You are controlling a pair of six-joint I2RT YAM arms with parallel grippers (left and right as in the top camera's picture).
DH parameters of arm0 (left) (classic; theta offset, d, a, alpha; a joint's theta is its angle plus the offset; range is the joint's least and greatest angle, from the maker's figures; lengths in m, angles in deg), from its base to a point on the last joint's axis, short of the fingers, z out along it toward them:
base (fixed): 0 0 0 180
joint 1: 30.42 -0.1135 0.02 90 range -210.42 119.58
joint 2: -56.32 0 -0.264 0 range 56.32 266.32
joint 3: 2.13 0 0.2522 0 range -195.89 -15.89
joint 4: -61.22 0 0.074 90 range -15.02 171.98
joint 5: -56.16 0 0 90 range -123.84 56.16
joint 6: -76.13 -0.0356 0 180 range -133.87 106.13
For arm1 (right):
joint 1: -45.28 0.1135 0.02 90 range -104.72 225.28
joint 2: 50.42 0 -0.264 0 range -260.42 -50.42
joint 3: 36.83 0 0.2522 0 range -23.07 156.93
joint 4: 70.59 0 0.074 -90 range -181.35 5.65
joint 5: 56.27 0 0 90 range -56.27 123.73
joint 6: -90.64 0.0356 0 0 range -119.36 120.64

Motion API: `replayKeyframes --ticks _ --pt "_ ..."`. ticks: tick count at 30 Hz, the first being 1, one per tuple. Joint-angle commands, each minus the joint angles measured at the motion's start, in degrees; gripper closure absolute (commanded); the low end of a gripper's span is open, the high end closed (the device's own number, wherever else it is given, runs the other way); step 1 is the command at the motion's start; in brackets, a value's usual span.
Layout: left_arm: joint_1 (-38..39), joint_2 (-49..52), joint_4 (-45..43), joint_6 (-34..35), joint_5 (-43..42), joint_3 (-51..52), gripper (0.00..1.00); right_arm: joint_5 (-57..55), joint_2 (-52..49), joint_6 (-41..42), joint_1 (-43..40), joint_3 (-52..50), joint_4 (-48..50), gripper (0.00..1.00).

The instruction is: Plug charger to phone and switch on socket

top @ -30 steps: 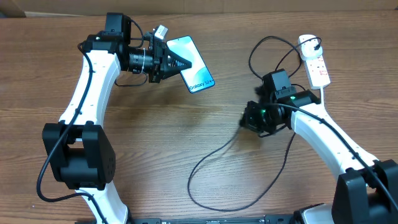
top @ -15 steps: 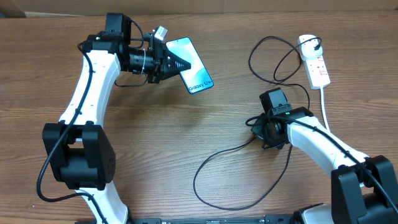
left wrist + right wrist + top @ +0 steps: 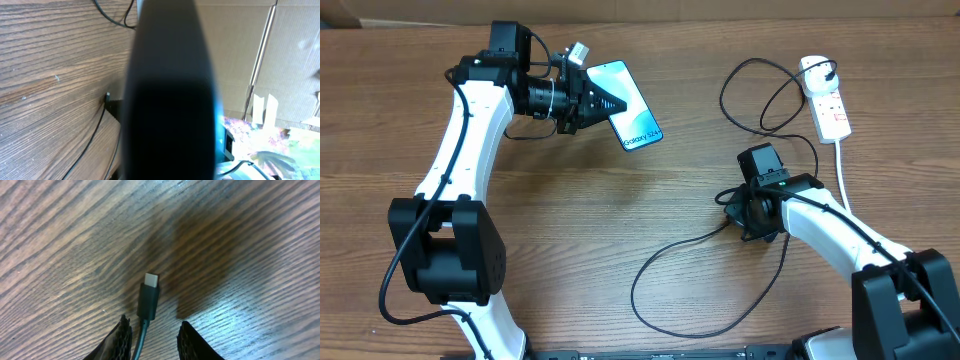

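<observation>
Overhead and wrist views, wooden table (image 3: 570, 230). **Change:** over the last second the right gripper (image 3: 748, 212) moves from mid-right of the frame a little toward the lower right, then settles. It does not differ between the half-second picture and now. The phone shifts only very slightly, and the socket not at all.

**Socket** (image 3: 830, 108): lies at the upper right edge of the frame, well apart from both arms. Its switch looks untouched, though its state is too small to read.

**Phone** (image 3: 632, 102): sits upper centre, lit screen up, clamped at one long edge by the left gripper (image 3: 592, 103). In the left wrist view its dark edge (image 3: 170, 100) fills the middle of the frame.

**Charger** (image 3: 665, 252): the black cable loops across the lower centre and leads up to the right gripper.

**Connector tip** (image 3: 148, 300): lies flat on the wood at the frame centre, just ahead of the right gripper (image 3: 154, 340). The two fingers (image 3: 121, 332) stand apart with the cable running between them and are not closed on it.

**Reading:** the descent appears complete and the tip is bracketed but not gripped. Plugging in and switching on are both still to come.
</observation>
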Motion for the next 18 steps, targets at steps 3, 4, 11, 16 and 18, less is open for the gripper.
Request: replayKeyframes --ticks 3,4,11,16,18 --pt "0.4 0.0 0.2 -1.3 -1.7 -0.8 0.96 2.6 -4.0 0.9 -0.8 -0.4 1.8 0.77" --pt "0.4 0.0 0.3 -1.3 -1.6 -0.8 0.96 3.0 -4.0 0.9 -1.2 -0.4 1.8 0.79" --pt "0.4 0.0 0.4 -1.3 -1.6 -0.8 0.96 3.5 -4.0 0.6 -2.0 -0.4 1.7 0.88" --pt "0.4 0.0 0.4 -1.3 -1.6 -0.8 0.96 4.3 -4.0 -0.9 -2.1 -0.3 2.0 0.9" --pt "0.4 0.0 0.4 -1.3 -1.6 -0.8 0.96 4.5 -4.0 -0.9 -2.3 -0.3 2.0 0.87"
